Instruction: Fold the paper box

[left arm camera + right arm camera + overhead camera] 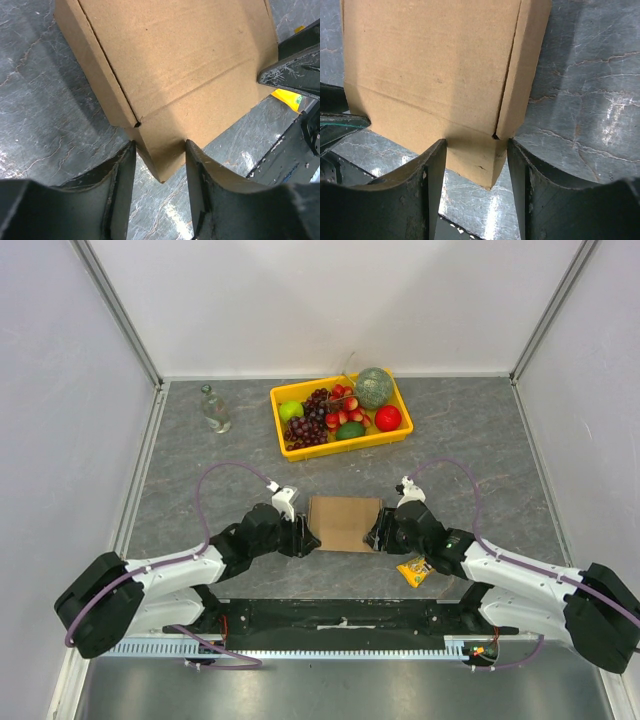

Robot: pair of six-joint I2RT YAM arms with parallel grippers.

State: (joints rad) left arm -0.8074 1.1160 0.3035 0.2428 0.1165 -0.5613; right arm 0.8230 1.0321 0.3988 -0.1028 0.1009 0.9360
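The paper box [345,523] lies flat at the table's near middle, long axis left–right. The left gripper [160,147] and right gripper [476,142], each half-spread, straddle its near corners — whether they actually pinch the cardboard, I cannot tell.

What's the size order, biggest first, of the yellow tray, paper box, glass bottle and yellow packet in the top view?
1. yellow tray
2. paper box
3. glass bottle and yellow packet: too alike to rank.
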